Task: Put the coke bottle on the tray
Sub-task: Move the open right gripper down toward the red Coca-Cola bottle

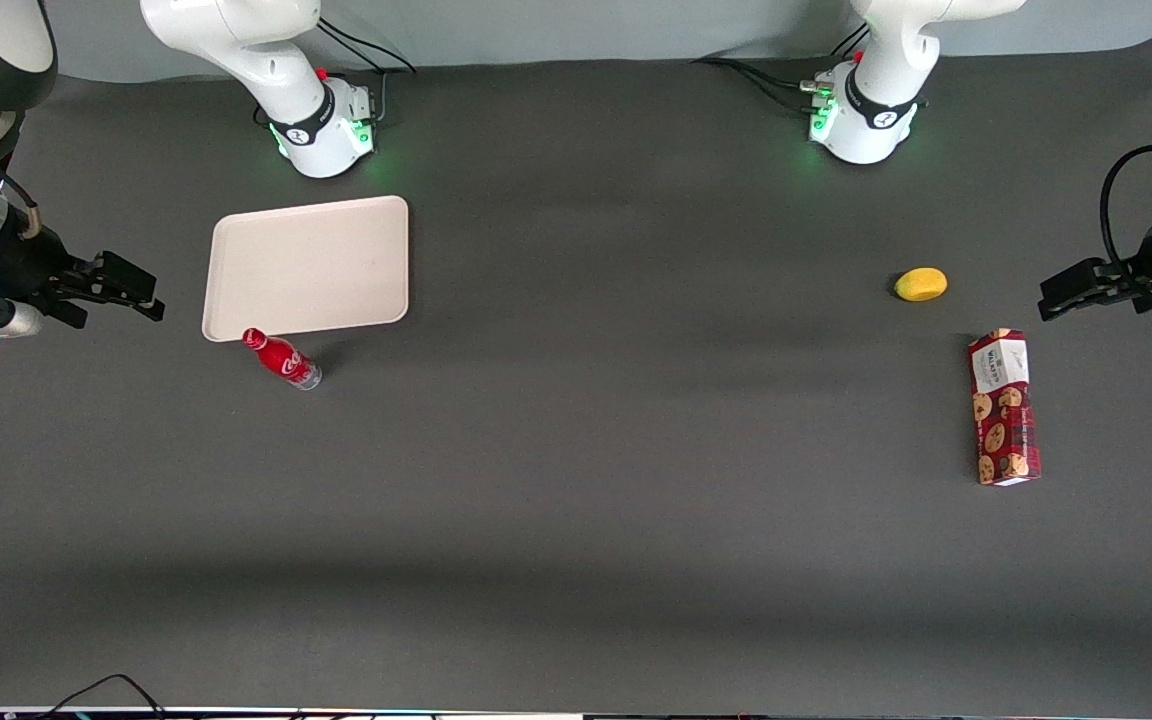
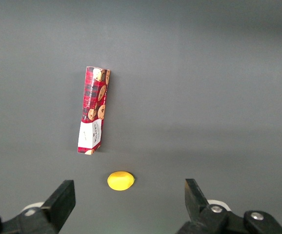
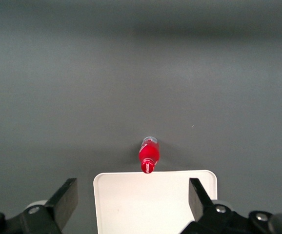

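A: Are the fingers spread?

B: Yes. They are wide apart and hold nothing. The gripper hangs above the dark surface, near the tray, at the working arm's end.

A: Where is the coke bottle?

B: It stands on the surface just beside the tray, by the tray's edge nearest the front camera. It is not on the tray. From the wrist, the bottle shows at the tray's edge.

A: What else is there?

B: A yellow fruit and a cookie box lie far from the tray, toward the parked arm's end.
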Robot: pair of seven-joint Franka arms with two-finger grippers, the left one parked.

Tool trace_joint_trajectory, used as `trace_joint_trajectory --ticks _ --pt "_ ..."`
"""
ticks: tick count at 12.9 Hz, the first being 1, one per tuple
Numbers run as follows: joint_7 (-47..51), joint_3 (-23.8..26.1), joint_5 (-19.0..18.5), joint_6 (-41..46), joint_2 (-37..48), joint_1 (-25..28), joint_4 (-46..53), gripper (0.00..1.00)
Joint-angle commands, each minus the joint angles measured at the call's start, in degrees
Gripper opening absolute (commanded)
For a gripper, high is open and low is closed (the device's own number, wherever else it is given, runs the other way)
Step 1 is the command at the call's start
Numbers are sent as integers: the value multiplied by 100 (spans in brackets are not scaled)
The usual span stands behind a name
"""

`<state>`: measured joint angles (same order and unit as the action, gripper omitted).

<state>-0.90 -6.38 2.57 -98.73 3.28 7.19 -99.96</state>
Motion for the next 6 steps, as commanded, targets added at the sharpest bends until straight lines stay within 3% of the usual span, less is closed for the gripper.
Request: trace_joint_trajectory --ticks 1,6 --pt "107 40 -282 196 -56 37 222 100" --pt "116 67 -336 65 -345 63 13 100"
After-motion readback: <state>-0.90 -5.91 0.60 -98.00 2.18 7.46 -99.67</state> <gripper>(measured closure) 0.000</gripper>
